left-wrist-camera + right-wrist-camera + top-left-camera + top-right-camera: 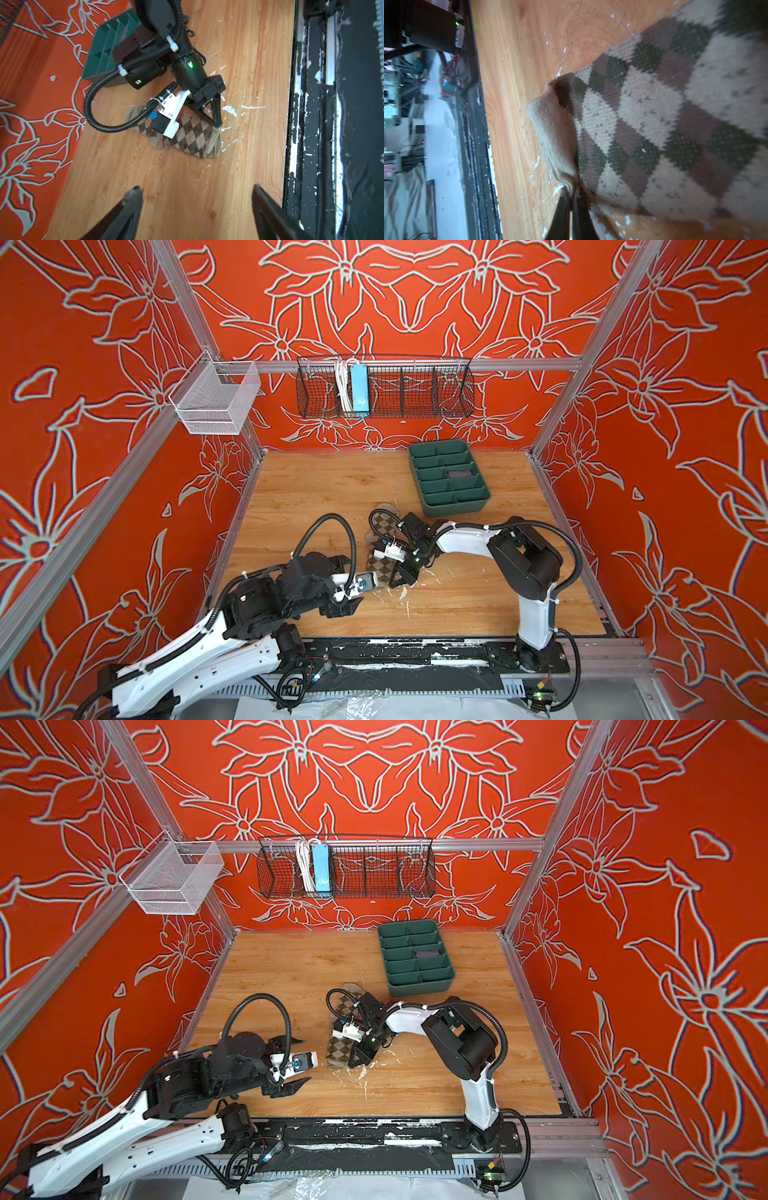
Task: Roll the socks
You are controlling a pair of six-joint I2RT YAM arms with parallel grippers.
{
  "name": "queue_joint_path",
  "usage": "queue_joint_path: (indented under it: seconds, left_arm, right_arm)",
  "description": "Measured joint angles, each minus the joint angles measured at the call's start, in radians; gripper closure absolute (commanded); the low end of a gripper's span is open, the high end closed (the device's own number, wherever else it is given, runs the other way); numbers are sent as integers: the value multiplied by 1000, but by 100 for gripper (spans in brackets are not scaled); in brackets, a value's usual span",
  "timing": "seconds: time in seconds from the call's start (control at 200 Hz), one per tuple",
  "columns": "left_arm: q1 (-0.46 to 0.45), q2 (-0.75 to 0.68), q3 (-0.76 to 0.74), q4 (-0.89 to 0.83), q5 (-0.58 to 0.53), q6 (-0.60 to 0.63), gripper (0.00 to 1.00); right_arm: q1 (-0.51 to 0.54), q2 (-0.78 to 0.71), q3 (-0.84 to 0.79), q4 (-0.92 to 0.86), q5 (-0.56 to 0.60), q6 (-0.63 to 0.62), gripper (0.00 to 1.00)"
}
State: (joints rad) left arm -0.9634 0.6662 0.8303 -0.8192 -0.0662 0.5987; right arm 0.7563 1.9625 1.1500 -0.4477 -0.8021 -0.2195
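A beige sock with olive-brown argyle diamonds [383, 525] [337, 1050] lies stretched out in the middle of the wooden table. My right gripper [393, 583] [572, 191] is shut on the edge of its plain beige cuff [550, 133], at the end nearer the table's front. The right wrist hangs over the sock's middle and hides part of it. My left gripper [306, 1060] [197, 187] stands open just left of the sock, over bare wood, holding nothing. A dark purple bundle [460, 473] sits in one compartment of the green tray.
The green divided tray [451, 506] [99, 62] stands at the back right of the table. A black wire basket [384, 387] and a white mesh basket [216, 400] hang on the walls. A black rail [415, 651] runs along the front edge. White flecks mark the wood near the sock.
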Motion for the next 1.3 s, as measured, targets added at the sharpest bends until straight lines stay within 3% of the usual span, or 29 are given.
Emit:
queue_joint_path:
  seconds: [0.295, 0.58, 0.716, 0.886, 1.156, 1.301]
  left_arm:
    - [-192, 253, -211, 235, -168, 19, 22]
    - [-204, 460, -307, 548, -343, 34, 22]
    - [-200, 552, -307, 653, -379, 28, 28]
    - [-177, 647, -307, 668, -379, 22, 39]
    - [-81, 657, -303, 664, -307, -6, 78]
    - [-36, 666, -286, 641, -227, -19, 92]
  right_arm:
    - [-16, 11, -10, -11, -52, 19, 95]
    - [-20, 27, -10, -10, -78, 19, 94]
    - [-21, 28, -10, -10, -80, 19, 94]
    - [-24, 28, -10, -10, -80, 19, 93]
    - [-34, 27, -19, 2, -89, 21, 93]
    - [-35, 22, -27, 12, -90, 24, 91]
